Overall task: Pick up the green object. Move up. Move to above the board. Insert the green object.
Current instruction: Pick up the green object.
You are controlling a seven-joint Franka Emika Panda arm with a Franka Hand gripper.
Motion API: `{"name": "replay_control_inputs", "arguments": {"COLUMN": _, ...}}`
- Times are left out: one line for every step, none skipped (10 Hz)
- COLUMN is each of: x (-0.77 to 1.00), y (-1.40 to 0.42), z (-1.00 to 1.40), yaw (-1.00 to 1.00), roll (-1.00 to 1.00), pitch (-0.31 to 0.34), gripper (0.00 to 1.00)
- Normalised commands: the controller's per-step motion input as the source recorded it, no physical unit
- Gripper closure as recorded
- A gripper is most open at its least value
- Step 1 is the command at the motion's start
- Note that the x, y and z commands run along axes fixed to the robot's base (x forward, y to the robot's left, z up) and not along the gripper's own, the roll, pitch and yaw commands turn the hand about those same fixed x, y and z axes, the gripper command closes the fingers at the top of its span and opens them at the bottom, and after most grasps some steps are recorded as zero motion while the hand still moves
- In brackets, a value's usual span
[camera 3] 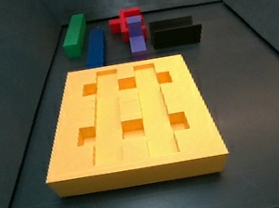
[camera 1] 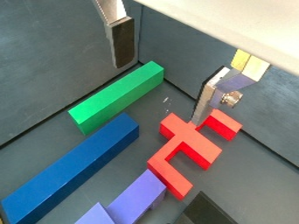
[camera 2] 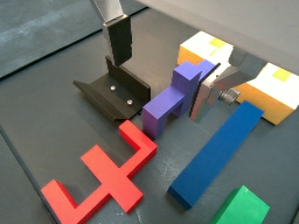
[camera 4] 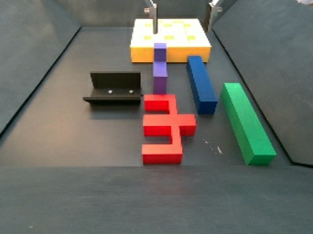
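Observation:
The green object point(camera 1: 117, 94) is a long green bar lying flat on the dark floor beside the blue bar point(camera 1: 76, 168). It also shows in both side views point(camera 3: 76, 36) point(camera 4: 247, 121), and its end shows in a wrist view point(camera 2: 246, 210). The board point(camera 3: 131, 118) is a big orange-yellow slab with grooves and square holes, also seen in a side view point(camera 4: 171, 37). My gripper point(camera 1: 160, 92) hangs open and empty above the pieces, well clear of the green bar and not touching it. It also shows in a wrist view point(camera 2: 158, 87).
A red branched piece point(camera 4: 166, 126), a purple piece point(camera 4: 159, 64) and the black fixture point(camera 4: 113, 89) lie by the bars. The blue bar point(camera 4: 200, 82) lies between the green bar and the purple piece. Dark walls ring the floor.

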Motion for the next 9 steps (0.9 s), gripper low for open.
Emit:
{"name": "replay_control_inputs", "arguments": {"x": 0.00, "y": -0.03, "z": 0.00, "yaw": 0.00, "roll": 0.00, "pitch": 0.000, "gripper": 0.00}}
{"name": "replay_control_inputs", "arguments": {"x": 0.00, "y": 0.00, "z": -0.03, "yaw": 0.00, "roll": 0.00, "pitch": 0.000, "gripper": 0.00}}
{"name": "replay_control_inputs", "arguments": {"x": -0.17, "y": 0.35, "z": -0.37, "yaw": 0.00, "roll": -0.09, "pitch": -0.003, "gripper": 0.00}}
{"name": "replay_control_inputs", "arguments": {"x": -0.46, "y": 0.53, "z": -0.57, "yaw": 0.00, "roll": -0.08, "pitch": -0.053, "gripper": 0.00}}
{"name": "replay_control_inputs", "arguments": {"x": -0.60, "y": 0.52, "z": -0.71, "yaw": 0.00, "roll": -0.05, "pitch": -0.069, "gripper": 0.00}}
{"name": "replay_control_inputs", "arguments": {"x": -0.60, "y": 0.38, "z": -0.73, "yaw": 0.00, "roll": 0.00, "pitch": -0.036, "gripper": 0.00}}
{"name": "replay_control_inputs", "arguments": {"x": -0.62, "y": 0.10, "z": -0.65, "yaw": 0.00, "roll": 0.06, "pitch": -0.009, "gripper": 0.00}}
{"name": "replay_control_inputs", "arguments": {"x": -0.72, "y": 0.00, "z": -0.63, "yaw": -0.08, "roll": 0.04, "pitch": -0.066, "gripper": 0.00}}
{"name": "replay_control_inputs", "arguments": {"x": -0.70, "y": 0.01, "z": -0.59, "yaw": -0.15, "roll": 0.04, "pitch": -0.049, "gripper": 0.00}}
